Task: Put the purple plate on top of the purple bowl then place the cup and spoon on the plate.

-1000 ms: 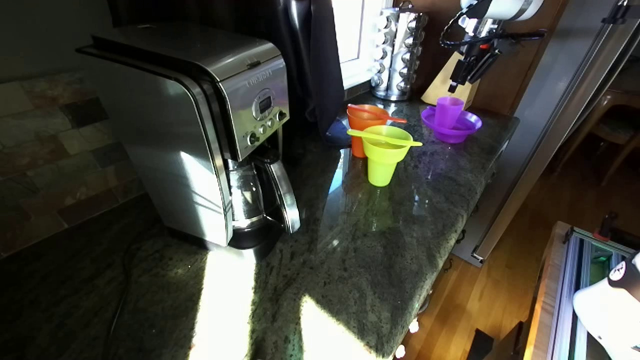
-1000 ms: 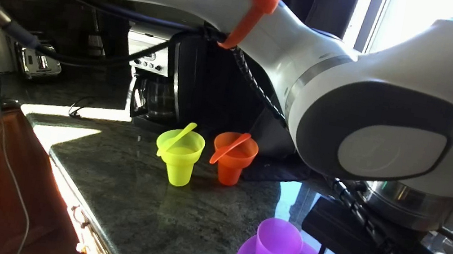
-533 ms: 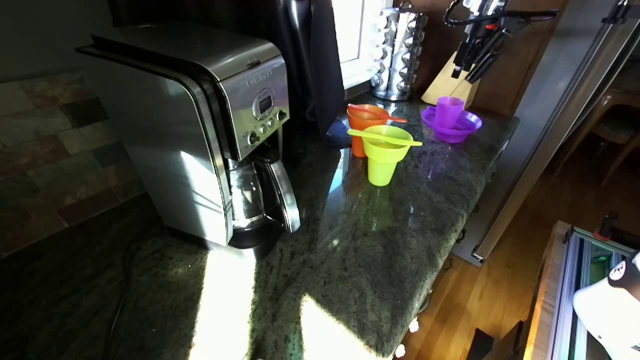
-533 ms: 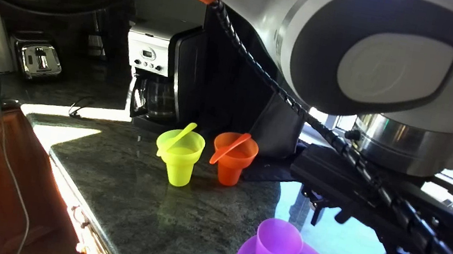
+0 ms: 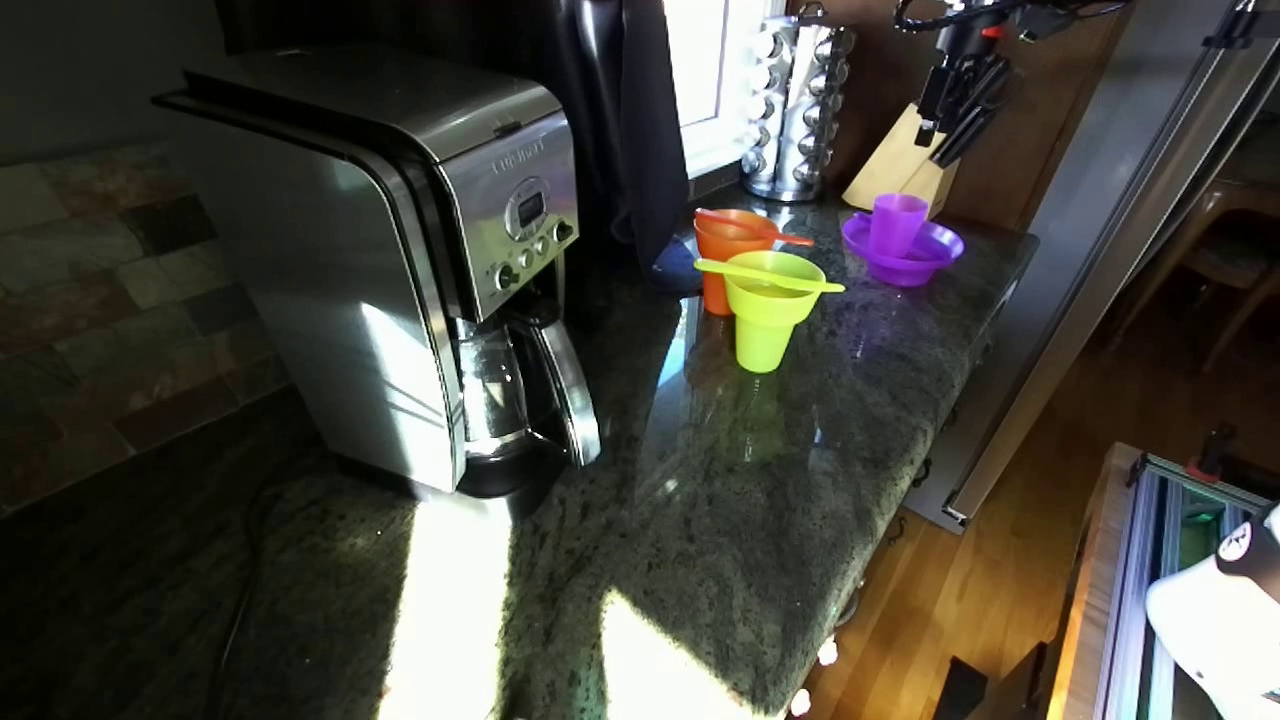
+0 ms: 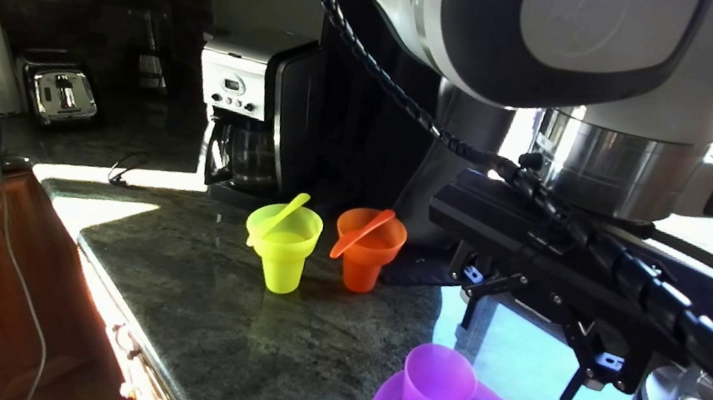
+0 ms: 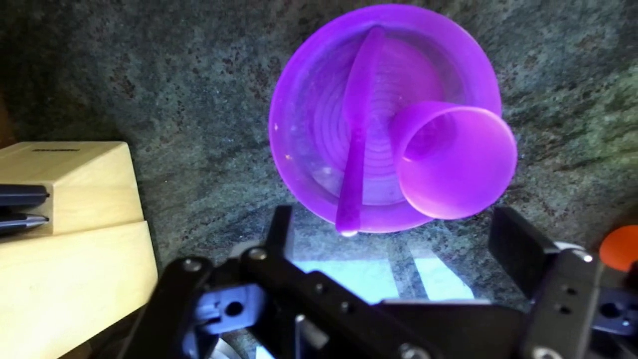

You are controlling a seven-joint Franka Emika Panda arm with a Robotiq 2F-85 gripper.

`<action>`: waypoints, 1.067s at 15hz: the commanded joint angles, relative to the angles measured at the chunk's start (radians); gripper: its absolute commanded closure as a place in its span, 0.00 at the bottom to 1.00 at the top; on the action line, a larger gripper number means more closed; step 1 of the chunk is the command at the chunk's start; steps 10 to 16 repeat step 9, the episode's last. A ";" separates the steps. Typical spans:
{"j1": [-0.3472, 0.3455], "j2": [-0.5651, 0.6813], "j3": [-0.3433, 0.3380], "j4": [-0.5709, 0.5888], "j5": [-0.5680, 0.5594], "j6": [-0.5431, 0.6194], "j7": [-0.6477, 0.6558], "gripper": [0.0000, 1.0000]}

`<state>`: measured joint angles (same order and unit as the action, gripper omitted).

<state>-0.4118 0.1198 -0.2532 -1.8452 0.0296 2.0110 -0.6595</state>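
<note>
Purple plate (image 7: 324, 124), round and wide-rimmed, shows concentric rings inside.

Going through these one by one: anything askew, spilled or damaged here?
Nothing stands out; no spill or damage shows. The purple cup sits off-centre on the purple plate, and the purple spoon lies with its handle across the rim, but neither looks wrong.

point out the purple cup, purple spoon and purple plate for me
Purple cup (image 7: 466, 164): wrist view, on its inner wall.
Purple spoon (image 7: 357, 130): wrist view, where handle meets scoop.
Purple plate (image 7: 284, 119): wrist view, on its bare rim at the picture's left.
</note>
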 commanded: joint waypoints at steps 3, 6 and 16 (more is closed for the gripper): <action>0.026 -0.050 -0.019 -0.062 -0.023 -0.004 0.016 0.00; 0.023 -0.015 -0.020 -0.022 0.002 -0.005 -0.001 0.00; 0.024 -0.025 -0.021 -0.031 0.002 -0.005 -0.001 0.00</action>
